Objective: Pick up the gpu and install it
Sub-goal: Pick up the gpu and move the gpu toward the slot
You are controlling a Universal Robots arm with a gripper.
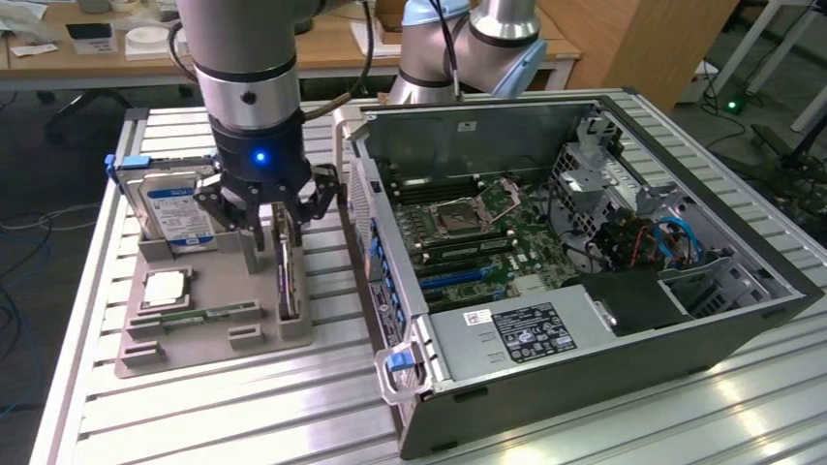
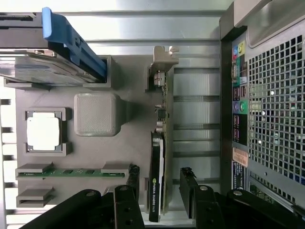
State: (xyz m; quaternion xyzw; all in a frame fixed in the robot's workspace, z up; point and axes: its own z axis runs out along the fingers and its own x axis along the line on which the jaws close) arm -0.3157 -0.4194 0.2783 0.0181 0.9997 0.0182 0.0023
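Slatted aluminium table [image 1: 194,417], office desks behind; grey parts tray [image 1: 194,349] on the exterior view's left, open computer case [image 1: 723,320] on its right with the motherboard [image 1: 478,232] exposed. The tray carries the hard drive [image 1: 174,208] standing in its slot, a CPU [image 1: 165,288] lying flat and a memory strip [image 1: 207,315]. The gpu [image 2: 157,152] stands on edge in the tray slot nearest the case, its bracket end away from your wrist. Your gripper [image 1: 275,232] hangs directly over the card with the fingers spread and nothing in them; in the wrist view one fingertip sits on each side of the card's near end, neither pad clearly touching. Step in hand, as I read it: the grasp, not yet made. To do it well, keep the card centred between the pads so both meet it together and it does not tip in the slot. Grip on the flat board faces, square to the card, clear of the tray walls. The approach looks slightly toward one end rather than mid-length; a more central hold would probably carry it steadier. Close gently, as the board is thin and its small parts could take harm.
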